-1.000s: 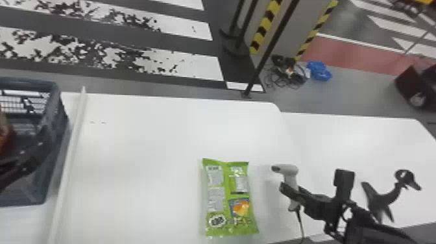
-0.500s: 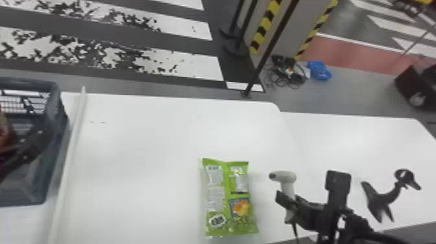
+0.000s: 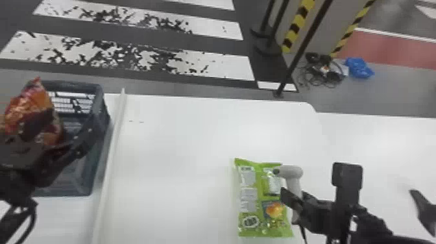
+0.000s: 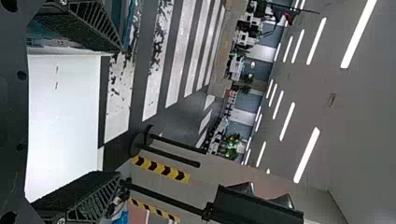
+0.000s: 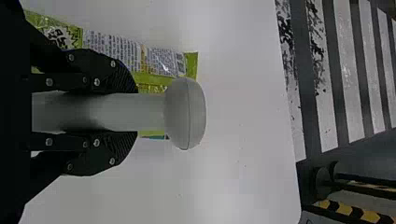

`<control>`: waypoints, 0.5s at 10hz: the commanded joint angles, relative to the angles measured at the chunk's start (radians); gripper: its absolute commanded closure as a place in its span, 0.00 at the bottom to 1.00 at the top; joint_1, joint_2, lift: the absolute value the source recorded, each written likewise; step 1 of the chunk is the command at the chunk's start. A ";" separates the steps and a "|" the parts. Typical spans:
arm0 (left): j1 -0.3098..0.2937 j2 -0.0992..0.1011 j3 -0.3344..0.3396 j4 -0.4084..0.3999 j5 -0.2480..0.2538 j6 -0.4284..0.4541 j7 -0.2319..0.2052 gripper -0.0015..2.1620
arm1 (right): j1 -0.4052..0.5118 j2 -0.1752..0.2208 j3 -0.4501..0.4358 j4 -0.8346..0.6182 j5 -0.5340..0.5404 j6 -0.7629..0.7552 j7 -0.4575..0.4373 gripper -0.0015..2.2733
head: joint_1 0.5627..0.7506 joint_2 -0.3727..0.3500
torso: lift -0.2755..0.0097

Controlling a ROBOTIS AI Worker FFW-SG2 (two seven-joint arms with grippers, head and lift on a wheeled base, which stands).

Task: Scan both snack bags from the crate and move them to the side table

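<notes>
In the head view, my left gripper point(image 3: 61, 134) is at the crate point(image 3: 100, 129), overlapping the orange-red snack bag point(image 3: 24, 112) at the far left. The left wrist view has this gripper point(image 4: 112, 112) open, with nothing between its fingers. My right gripper point(image 3: 293, 196) is shut on the grey scanner's handle; the scanner's head point(image 3: 292, 171) overlaps the right side of the green snack bag point(image 3: 248, 198), which lies flat on the table. In the right wrist view, that gripper point(image 5: 133, 112) clasps the scanner point(image 5: 184, 114), with the green bag point(image 5: 161, 60) behind it.
A raised white strip point(image 3: 113, 149) runs along the white table point(image 3: 181, 146) beside the crate. Another white surface point(image 3: 382, 146) adjoins on the right, with a black object point(image 3: 423, 207) near its edge. A dark pole point(image 3: 300, 53) stands behind.
The head view has shifted left, showing more of the crate and the orange-red bag. The right gripper has carried the scanner leftward until it overlaps the green bag.
</notes>
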 commanded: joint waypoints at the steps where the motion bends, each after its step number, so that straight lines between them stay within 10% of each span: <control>1: 0.003 0.006 0.001 0.000 0.002 0.000 -0.002 0.02 | -0.007 0.007 0.074 -0.014 0.044 0.018 -0.016 0.98 | 0.70 0.28 | 0.86; 5: 0.019 0.021 0.008 0.000 0.018 -0.012 -0.013 0.02 | -0.079 0.007 0.186 0.041 0.138 0.006 -0.033 0.98 | 0.70 0.39 | 0.86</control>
